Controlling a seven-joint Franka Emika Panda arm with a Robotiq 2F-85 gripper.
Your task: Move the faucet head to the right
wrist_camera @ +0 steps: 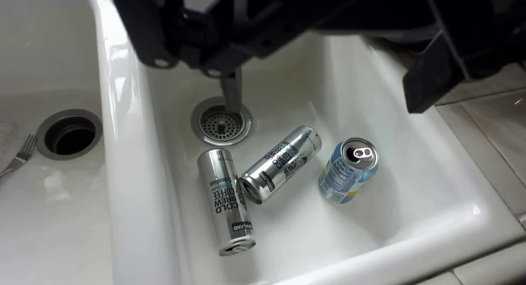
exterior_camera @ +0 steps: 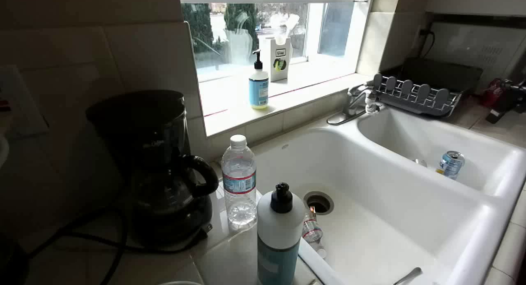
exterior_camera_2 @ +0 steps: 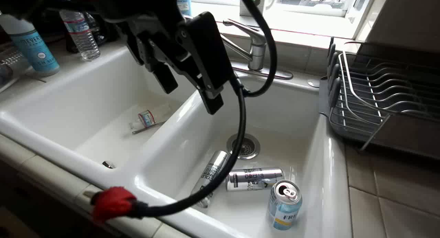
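The chrome faucet head [exterior_camera: 354, 102] stands on the sink's back rim, below the window. In an exterior view, its body, lever and slim spout [exterior_camera_2: 237, 47] show; the spout slants up to the left and its end is hidden behind my gripper [exterior_camera_2: 190, 89]. My gripper is open and empty, with its fingers apart above the divider between the basins. I cannot tell how far it is from the spout. In the wrist view, my gripper [wrist_camera: 328, 93] has widely parted fingers above the right basin, and the faucet head is out of view.
The right basin holds two silver cans [wrist_camera: 226, 200] and a blue can [wrist_camera: 349, 170]. The left basin holds a crushed bottle [exterior_camera_2: 147, 118] and a fork [wrist_camera: 18, 157]. A dish rack [exterior_camera_2: 388, 90] stands right of the sink; bottles [exterior_camera: 240, 182] and a coffee maker [exterior_camera: 152, 170] stand left. A black cable [exterior_camera_2: 242, 128] hangs down.
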